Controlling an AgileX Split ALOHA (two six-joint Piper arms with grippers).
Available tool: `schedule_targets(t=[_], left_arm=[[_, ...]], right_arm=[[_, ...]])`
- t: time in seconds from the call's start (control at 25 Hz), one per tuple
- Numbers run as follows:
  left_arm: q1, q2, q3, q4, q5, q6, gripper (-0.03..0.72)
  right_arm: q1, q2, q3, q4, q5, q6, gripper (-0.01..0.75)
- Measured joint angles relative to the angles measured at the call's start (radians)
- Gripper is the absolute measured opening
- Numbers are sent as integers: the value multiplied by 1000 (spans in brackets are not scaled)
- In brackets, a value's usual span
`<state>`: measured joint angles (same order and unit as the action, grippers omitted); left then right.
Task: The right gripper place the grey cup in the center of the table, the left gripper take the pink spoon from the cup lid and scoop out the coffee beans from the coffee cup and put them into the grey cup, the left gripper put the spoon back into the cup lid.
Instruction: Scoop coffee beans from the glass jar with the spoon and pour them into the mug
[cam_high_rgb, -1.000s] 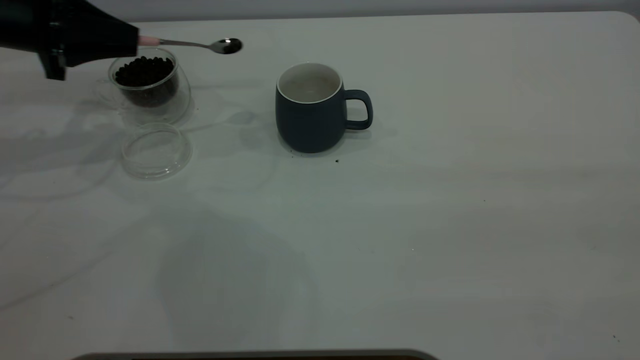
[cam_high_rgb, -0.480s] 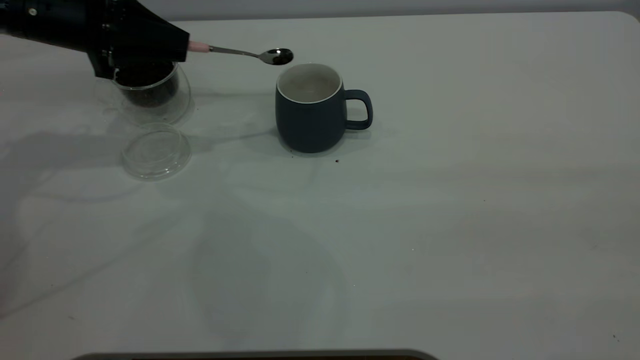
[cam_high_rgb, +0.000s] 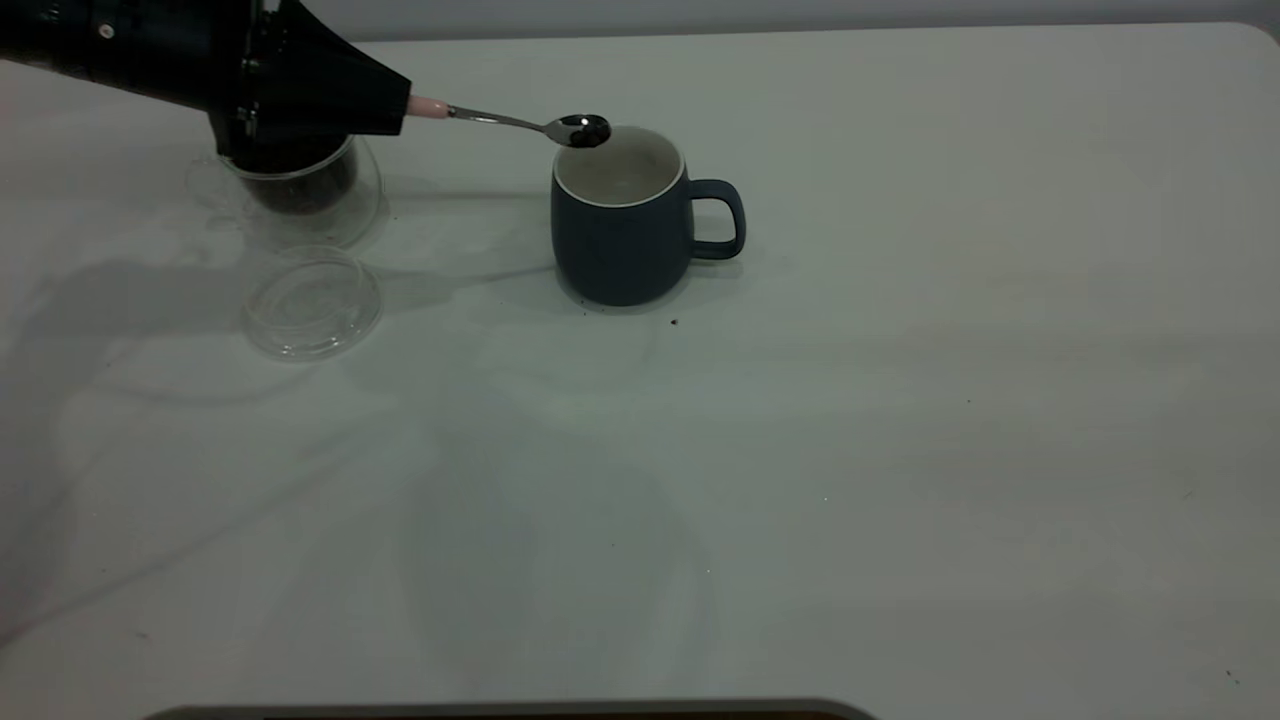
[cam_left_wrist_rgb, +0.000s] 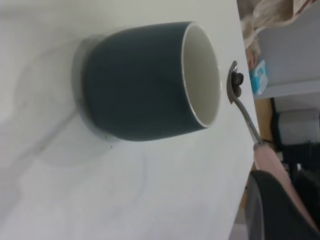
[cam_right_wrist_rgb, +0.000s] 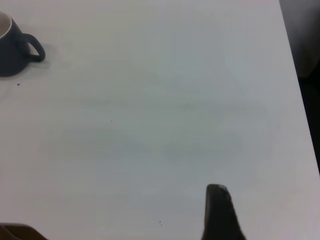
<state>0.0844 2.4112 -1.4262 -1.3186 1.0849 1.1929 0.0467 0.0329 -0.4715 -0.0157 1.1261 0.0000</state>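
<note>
Left gripper (cam_high_rgb: 395, 103) at the far left of the table, clamped on the pink handle of the slim metal-bowled pink spoon (cam_high_rgb: 520, 122). Spoon reaching out rightward from the fingers, nearly level, bowl tipped slightly down. A few dark coffee beans (cam_left_wrist_rgb: 238, 84) sitting in the bowl, seen in the left wrist view. Bowl hovering just at the far-left rim of the dark grey ceramic cup with white inside (cam_high_rgb: 625, 225), above it and apart from it. Grey cup upright near the table's middle, handle pointing right, to the right of the gripper. Nothing discernible inside the cup.

Clear glass coffee cup holding dark beans (cam_high_rgb: 300, 190) standing directly beneath the left gripper's body, its top partly hidden by the black arm. Round clear glass cup lid (cam_high_rgb: 312, 303) lying flat on the white table (cam_high_rgb: 900, 400), just on the near side of the glass cup and well apart from the spoon. A few dark specks on the tabletop by the grey cup's base.

Right gripper (cam_right_wrist_rgb: 220, 212) out of the exterior view, hanging over bare table well to the right of the grey cup; only one dark finger visible, so fingers' spacing impossible to tell.
</note>
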Motion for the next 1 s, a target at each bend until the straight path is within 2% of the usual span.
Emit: schedule_targets(t=[0.28, 0.64, 1.0], left_arm=[[-27, 0, 0, -1, -98, 41, 122], [-80, 0, 0, -4, -132, 177, 122], [-82, 0, 0, -9, -160, 367, 122]], right_arm=[[0, 0, 0, 0, 0, 0, 506], [0, 0, 0, 0, 0, 0, 506], [0, 0, 0, 0, 0, 0, 506]])
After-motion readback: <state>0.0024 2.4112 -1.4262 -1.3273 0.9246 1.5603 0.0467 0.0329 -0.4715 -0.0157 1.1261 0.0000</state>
